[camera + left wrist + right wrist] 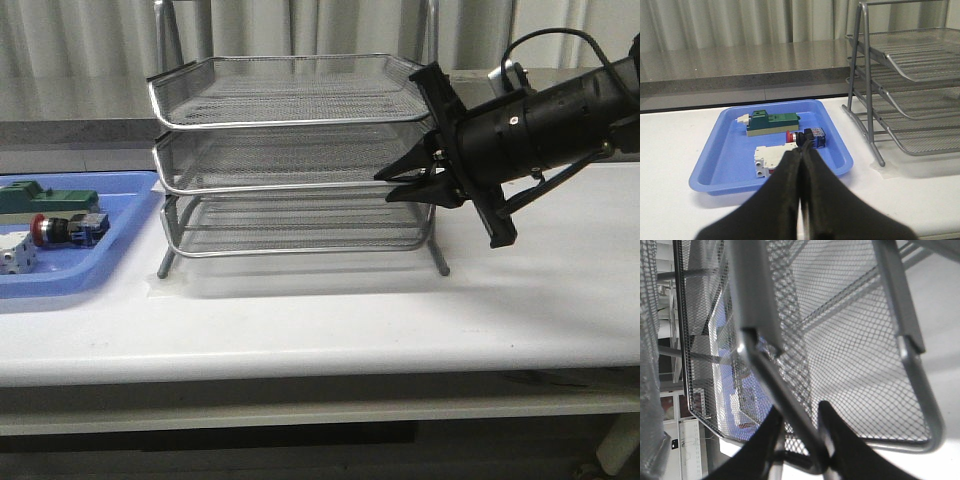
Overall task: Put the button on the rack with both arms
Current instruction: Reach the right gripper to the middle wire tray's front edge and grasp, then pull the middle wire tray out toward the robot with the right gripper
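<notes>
The button (62,229) is seen lying in the blue tray (120,235) with two other parts — a green block (45,196) and a white block (17,258). Three mesh tiers are counted on the rack (290,160). The rack's rim wire is being clamped by the right gripper (392,183); the left gripper (802,150) is pressed closed — nothing held.

Left hand (801,165) hides part of button (805,138); rack (910,75) cropped.
</notes>
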`<state>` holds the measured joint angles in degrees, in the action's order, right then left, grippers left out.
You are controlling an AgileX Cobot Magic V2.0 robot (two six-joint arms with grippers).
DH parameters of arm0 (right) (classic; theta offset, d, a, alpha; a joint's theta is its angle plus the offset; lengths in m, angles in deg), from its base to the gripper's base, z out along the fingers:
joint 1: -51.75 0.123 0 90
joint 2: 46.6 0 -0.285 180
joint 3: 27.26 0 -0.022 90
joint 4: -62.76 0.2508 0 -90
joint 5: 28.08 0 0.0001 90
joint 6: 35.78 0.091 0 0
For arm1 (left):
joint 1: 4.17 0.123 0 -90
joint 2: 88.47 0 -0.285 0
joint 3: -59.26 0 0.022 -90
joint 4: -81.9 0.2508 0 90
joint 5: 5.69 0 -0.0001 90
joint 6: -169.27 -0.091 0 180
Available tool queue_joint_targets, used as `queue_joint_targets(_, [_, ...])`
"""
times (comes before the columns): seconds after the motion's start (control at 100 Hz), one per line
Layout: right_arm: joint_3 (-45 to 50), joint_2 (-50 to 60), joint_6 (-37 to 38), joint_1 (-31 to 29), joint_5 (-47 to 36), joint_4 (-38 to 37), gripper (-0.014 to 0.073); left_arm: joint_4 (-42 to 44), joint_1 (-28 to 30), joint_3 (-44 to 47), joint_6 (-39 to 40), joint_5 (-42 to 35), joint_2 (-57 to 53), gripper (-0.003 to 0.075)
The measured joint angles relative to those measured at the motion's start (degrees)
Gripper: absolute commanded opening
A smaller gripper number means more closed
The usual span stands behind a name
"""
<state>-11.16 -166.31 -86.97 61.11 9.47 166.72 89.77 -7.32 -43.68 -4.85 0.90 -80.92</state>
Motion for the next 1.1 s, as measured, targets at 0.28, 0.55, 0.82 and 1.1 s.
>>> queue_joint_targets(0.28, [0.1,0.0,0.0,0.0,0.4,0.2,0.0125,0.0,0.0,0.0,0.0,0.0,0.0,-0.0021])
queue_joint_targets(0.55, [3.2,0.0,-0.3,-0.2,3.5,1.4,0.0125,0.0,0.0,0.0,0.0,0.0,0.0,-0.0021])
queue_joint_targets(0.82, [4.7,0.1,-0.7,-0.5,5.6,1.5,0.0125,0.0,0.0,0.0,0.0,0.0,0.0,-0.0021])
queue_joint_targets(1.1, [7.9,0.6,-0.9,-0.7,8.4,1.7,0.0125,0.0,0.0,0.0,0.0,0.0,0.0,-0.0021])
